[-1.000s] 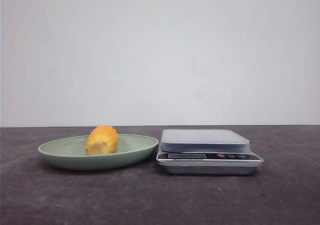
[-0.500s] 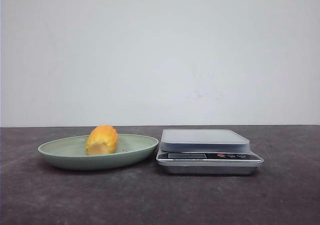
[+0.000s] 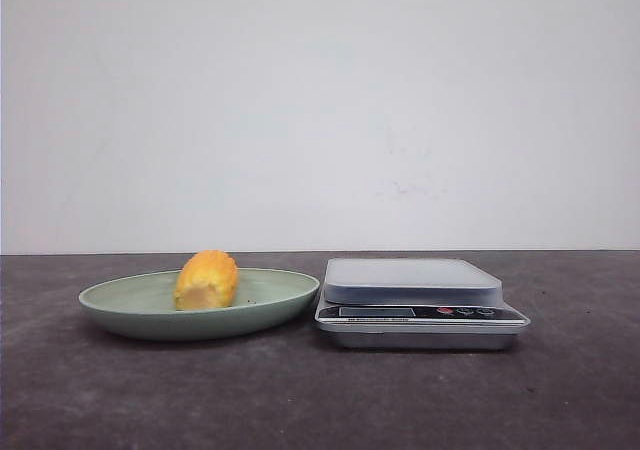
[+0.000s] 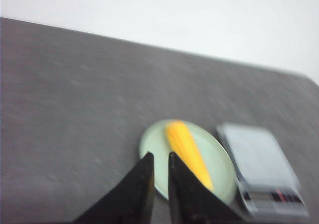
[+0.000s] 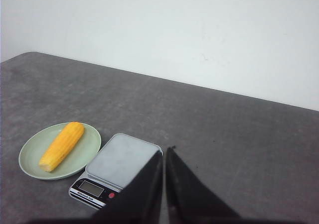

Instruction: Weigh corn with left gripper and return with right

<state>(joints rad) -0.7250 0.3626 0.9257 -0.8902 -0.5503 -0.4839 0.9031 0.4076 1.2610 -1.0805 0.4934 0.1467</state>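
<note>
At the left of the front view, a pale green plate (image 3: pixel 120 305) rests on the dark grey table (image 3: pixel 300 400), and the corn (image 3: pixel 206 280) lies in it, its paler cut end turned toward the camera. Just beside the plate to the right, close to its rim though whether they touch cannot be told, sits a silver kitchen scale (image 3: pixel 421 315) with a bare grey platform, a small display and a row of buttons on its front edge. Neither arm shows in the front view. In the left wrist view, which is blurred, the left gripper (image 4: pixel 159 158) hangs above the table with its two dark tapered fingers (image 4: pixel 142 184) drawn nearly together, only a thin gap between them and nothing held; the plate (image 4: pixel 222 174) with the corn (image 4: pixel 188 152) lies beyond the tips, and the scale (image 4: pixel 259 169) next to it. In the right wrist view the right gripper (image 5: pixel 163 152) is likewise high over the table, its fingers (image 5: pixel 187 189) almost touching at the tips and empty; beyond them sit the scale (image 5: pixel 119 162) and, to its left, the plate (image 5: pixel 30 157) carrying the corn (image 5: pixel 62 145), which shows here as a long yellow cob lying aslant across the dish.
</note>
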